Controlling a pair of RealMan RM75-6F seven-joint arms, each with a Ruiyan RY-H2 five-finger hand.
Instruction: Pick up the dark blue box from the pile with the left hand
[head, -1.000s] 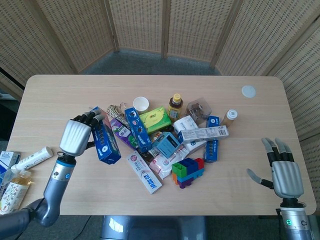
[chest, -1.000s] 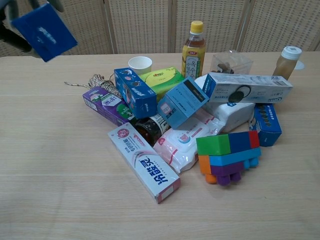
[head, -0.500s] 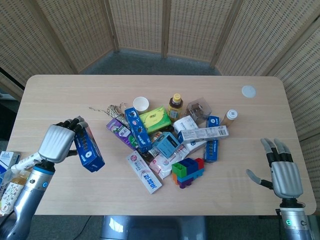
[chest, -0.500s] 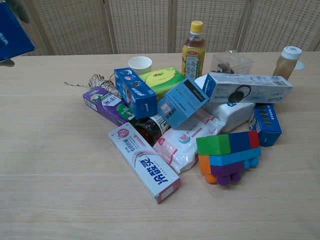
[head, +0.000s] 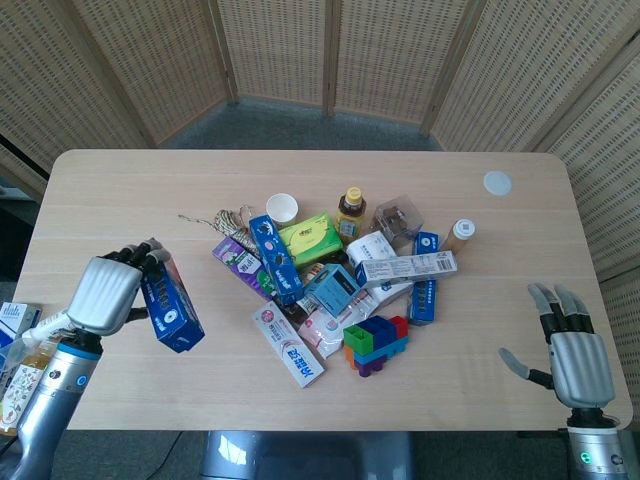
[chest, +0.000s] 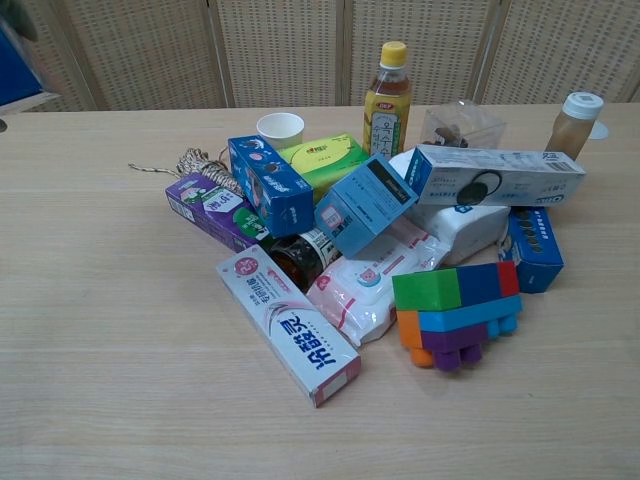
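My left hand (head: 105, 290) grips the dark blue box (head: 170, 305), holding it tilted above the table's left part, well clear of the pile (head: 335, 275). In the chest view only a blue sliver of the dark blue box (chest: 15, 75) shows at the top left edge. My right hand (head: 572, 345) hovers at the table's right front corner with its fingers spread, holding nothing.
The pile holds a paper cup (head: 282, 208), a green tissue pack (head: 311, 238), a bottle (head: 350, 213), a toothpaste box (head: 290, 345), toy blocks (head: 375, 343) and several cartons. A white lid (head: 497, 182) lies at the back right. Bottles and a tube (head: 45, 335) lie on the table's left front corner.
My left hand has carried the dark blue box left and towards the table's front, away from the pile. The right hand has shifted slightly to the right.
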